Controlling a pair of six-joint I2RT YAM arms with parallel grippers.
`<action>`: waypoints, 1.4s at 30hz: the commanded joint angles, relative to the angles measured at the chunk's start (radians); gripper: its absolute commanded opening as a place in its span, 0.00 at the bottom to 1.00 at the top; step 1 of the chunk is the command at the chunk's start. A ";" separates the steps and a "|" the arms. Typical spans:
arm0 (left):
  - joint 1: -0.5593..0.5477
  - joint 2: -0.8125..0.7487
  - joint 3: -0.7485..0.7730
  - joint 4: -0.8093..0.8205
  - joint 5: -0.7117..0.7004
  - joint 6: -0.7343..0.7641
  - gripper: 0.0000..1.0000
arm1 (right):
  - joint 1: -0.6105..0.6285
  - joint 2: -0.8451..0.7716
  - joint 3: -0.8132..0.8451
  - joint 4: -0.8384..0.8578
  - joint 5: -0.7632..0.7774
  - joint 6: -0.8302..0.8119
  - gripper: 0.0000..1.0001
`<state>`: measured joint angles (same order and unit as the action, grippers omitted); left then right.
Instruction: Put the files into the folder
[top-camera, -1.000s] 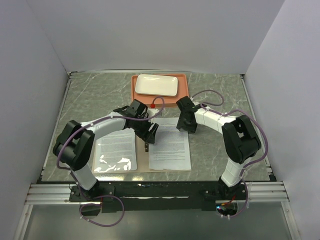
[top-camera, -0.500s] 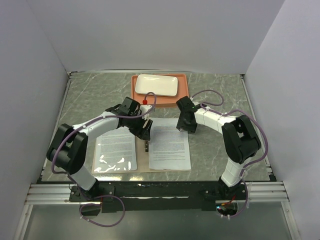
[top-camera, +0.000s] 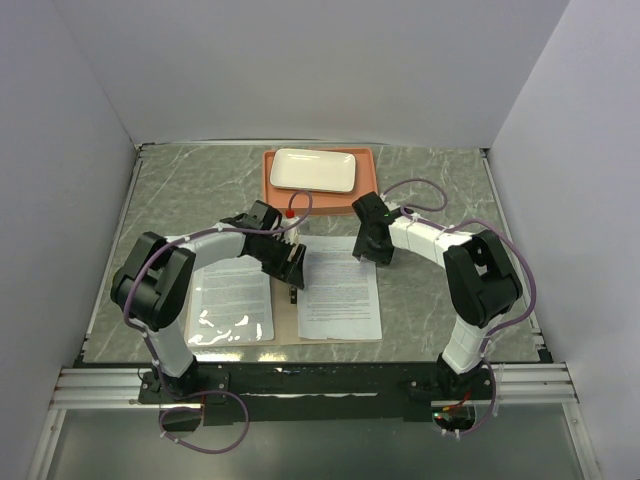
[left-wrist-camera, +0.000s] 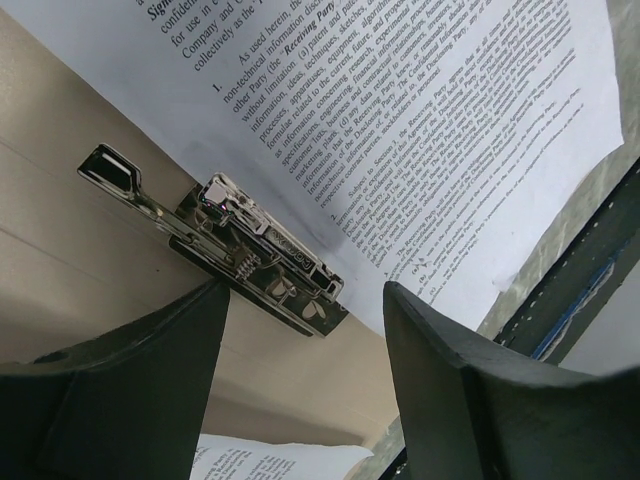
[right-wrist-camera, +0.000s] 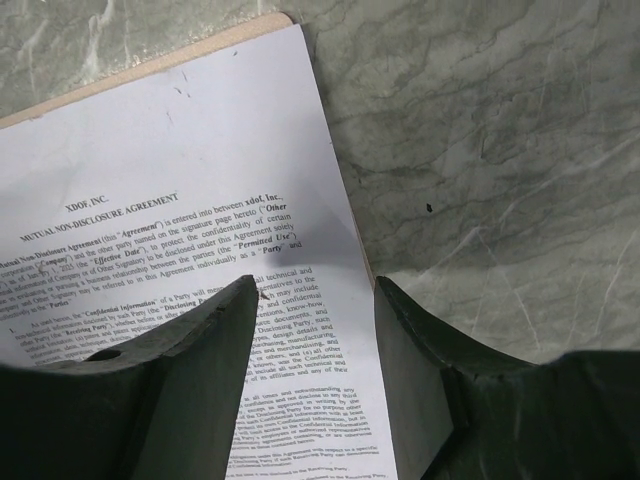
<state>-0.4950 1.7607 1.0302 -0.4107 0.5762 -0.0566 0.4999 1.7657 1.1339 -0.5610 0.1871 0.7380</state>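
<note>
Here left hand (left-wrist-camera: 303, 300) gapes over the folder (left-wrist-camera: 60, 250) clip (left-wrist-camera: 250, 255), right hand (right-wrist-camera: 315, 290) gapes over a file (right-wrist-camera: 180, 200)'s corner.

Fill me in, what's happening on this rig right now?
Two arms are filing papers. The folder lies open, a printed page on each half: the left sheet under clear plastic, the right sheet bare. The left gripper hangs open above the metal clip at the spine. The right gripper hangs open over the right sheet's far corner. Neither holds anything.
</note>
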 joint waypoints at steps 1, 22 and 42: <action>0.006 0.010 0.022 0.035 0.054 -0.020 0.70 | 0.019 0.006 0.030 0.026 0.023 -0.005 0.58; 0.021 -0.003 0.033 0.018 0.051 0.012 0.69 | 0.055 0.035 0.107 -0.011 0.081 -0.040 0.58; 0.026 -0.023 0.024 0.015 0.056 0.026 0.69 | -0.032 0.092 0.102 -0.014 0.091 0.032 0.56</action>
<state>-0.4717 1.7649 1.0309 -0.4076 0.6052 -0.0448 0.4450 1.8378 1.2377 -0.5941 0.2852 0.7441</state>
